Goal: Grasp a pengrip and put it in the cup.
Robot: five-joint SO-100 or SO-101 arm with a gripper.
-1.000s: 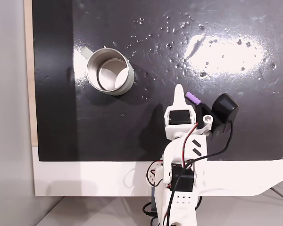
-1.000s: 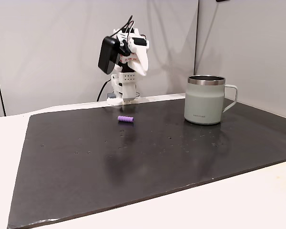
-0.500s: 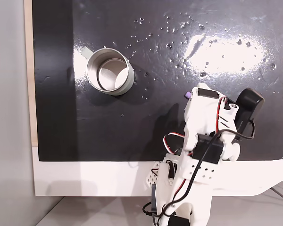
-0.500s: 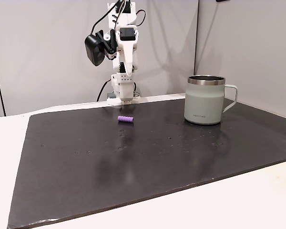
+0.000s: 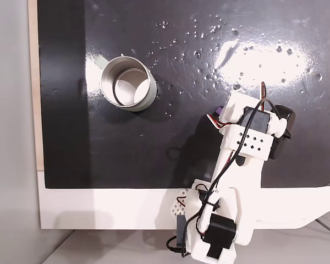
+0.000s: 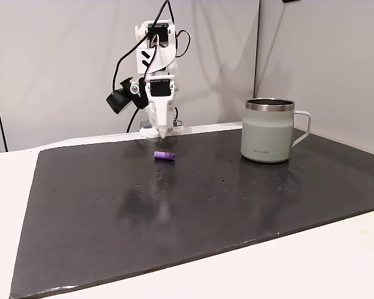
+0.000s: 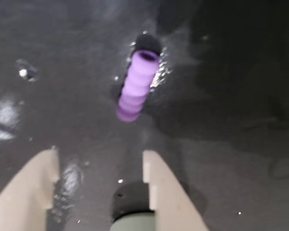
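Wrist view shows the end effector with its two pale fingers spread apart, a clear gap of dark mat between them and nothing held. The pengrip, a ribbed purple cylinder, lies on the mat toward 12 o'clock from the fingertips, apart from them, its open end pointing up the picture and tilted slightly toward 1 o'clock. The picture is somewhat blurred.

In a fixed view from above, the white arm reaches from the 6 o'clock edge of the bench over the black mat, and its wrist covers most of the pengrip; only a small purple end shows at the 10 o'clock corner of the wrist housing. The cup stands upright toward 10 o'clock from the arm, well apart from it, its wide mouth open, with a handle tab at its own 10 o'clock.

In a fixed view from the side, the end effector points straight down above the mat, its tip hanging just over the pengrip without touching it. The pengrip lies flat on the mat near the far edge. The cup stands toward 3 o'clock from the pengrip, well apart, with its handle on the side away from the arm. From this side I cannot tell how far the fingers are spread.
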